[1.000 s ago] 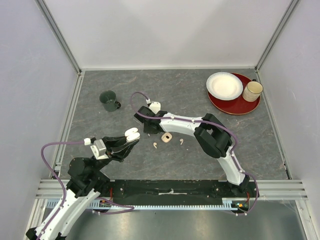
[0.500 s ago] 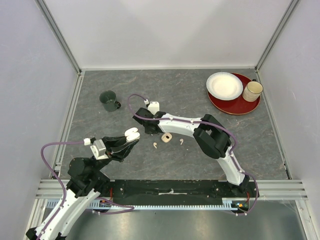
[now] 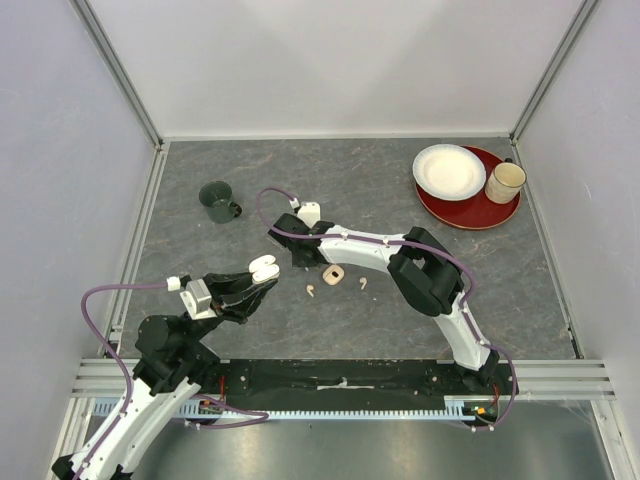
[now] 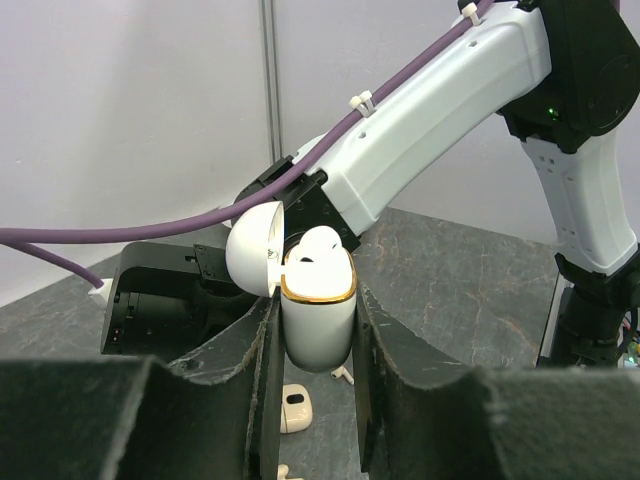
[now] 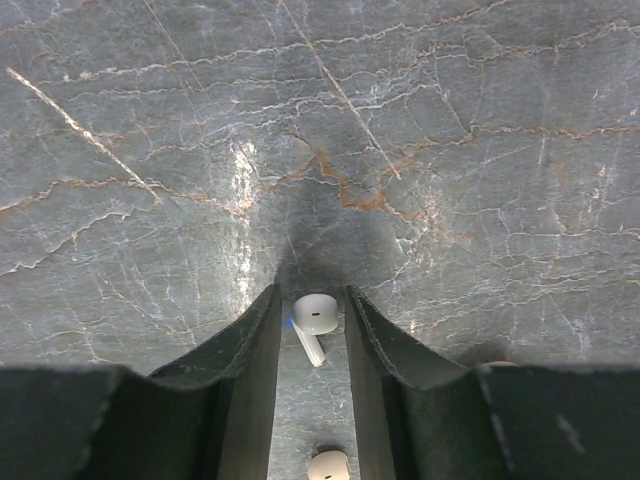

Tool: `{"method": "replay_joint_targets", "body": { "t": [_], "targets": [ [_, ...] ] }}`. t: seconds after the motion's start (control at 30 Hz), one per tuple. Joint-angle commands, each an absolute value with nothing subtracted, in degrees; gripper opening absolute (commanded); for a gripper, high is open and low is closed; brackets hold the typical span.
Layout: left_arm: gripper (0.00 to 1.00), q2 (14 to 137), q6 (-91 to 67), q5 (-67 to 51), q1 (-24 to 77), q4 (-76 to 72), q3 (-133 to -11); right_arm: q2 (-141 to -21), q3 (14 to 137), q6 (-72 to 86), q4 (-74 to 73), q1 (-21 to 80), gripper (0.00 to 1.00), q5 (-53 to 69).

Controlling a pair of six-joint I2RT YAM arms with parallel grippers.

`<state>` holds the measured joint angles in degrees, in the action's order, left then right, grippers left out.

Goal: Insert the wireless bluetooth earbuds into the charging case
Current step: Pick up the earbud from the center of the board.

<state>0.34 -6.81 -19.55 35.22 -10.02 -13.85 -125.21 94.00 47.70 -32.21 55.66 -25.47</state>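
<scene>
My left gripper (image 4: 315, 300) is shut on the white, gold-rimmed charging case (image 4: 318, 325), held upright above the table with its lid open and one white earbud (image 4: 318, 245) seated inside. From above, the case (image 3: 264, 268) shows at the left arm's tip. My right gripper (image 5: 311, 295) points down close to the table, jaws slightly apart. A white earbud (image 5: 316, 318) lies between its fingers with small gaps on both sides. A beige earbud (image 3: 312, 291), a pale one (image 3: 362, 283) and a small beige piece (image 3: 334, 273) lie loose on the table.
A dark green mug (image 3: 217, 200) stands at the back left. At the back right a red plate (image 3: 480, 212) carries a white bowl (image 3: 448, 171) and a beige mug (image 3: 505, 182). The right arm (image 3: 380, 250) stretches across the middle of the table.
The right wrist shifted slightly to the left and came back. The left arm has kept still with the case in its grip.
</scene>
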Motion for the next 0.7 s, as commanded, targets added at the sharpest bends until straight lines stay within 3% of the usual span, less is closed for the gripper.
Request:
{"method": "replay_joint_targets", "body": {
  "t": [0.0,0.43,0.67],
  "targets": [
    [0.02,-4.0,-8.2,-19.2,35.3,-12.7,-13.8,-123.8,92.7,47.6,-34.4,55.5,0.37,-25.0],
    [0.02,-4.0,-8.3,-19.2,35.3,-12.8,-13.5,-123.3,91.8,48.9,-33.5,55.5,0.28,-23.8],
    [0.02,-4.0,-8.3,-19.2,35.3,-12.8,-13.4,-122.8,91.3,48.3,-33.4,55.5,0.45,-23.9]
  ]
}}
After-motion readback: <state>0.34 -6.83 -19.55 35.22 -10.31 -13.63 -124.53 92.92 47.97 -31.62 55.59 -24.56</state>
